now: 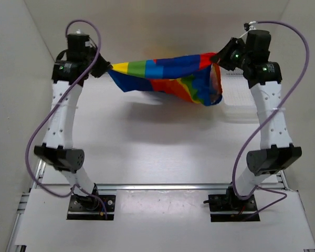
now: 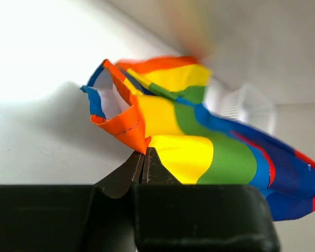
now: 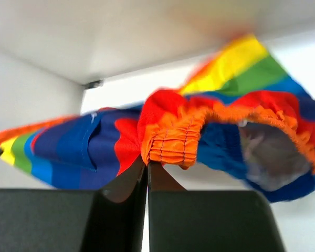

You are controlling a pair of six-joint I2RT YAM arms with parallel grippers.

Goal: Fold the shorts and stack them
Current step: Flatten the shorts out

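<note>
The rainbow-striped shorts [image 1: 168, 77] hang stretched in the air between my two grippers, above the far part of the table. My left gripper [image 1: 106, 68] is shut on an orange-hemmed leg corner of the shorts [image 2: 131, 126], fingertips pinching the fabric [image 2: 143, 157]. My right gripper [image 1: 218, 58] is shut on the gathered orange waistband [image 3: 178, 142]. The waist opening sags down at the right [image 1: 212, 89]. The dark blue pocket [image 3: 79, 144] shows in the right wrist view.
A white mesh basket [image 1: 247, 94] stands on the table at the far right, under the right arm; it also shows blurred in the left wrist view [image 2: 247, 107]. White walls close in on the left, right and back.
</note>
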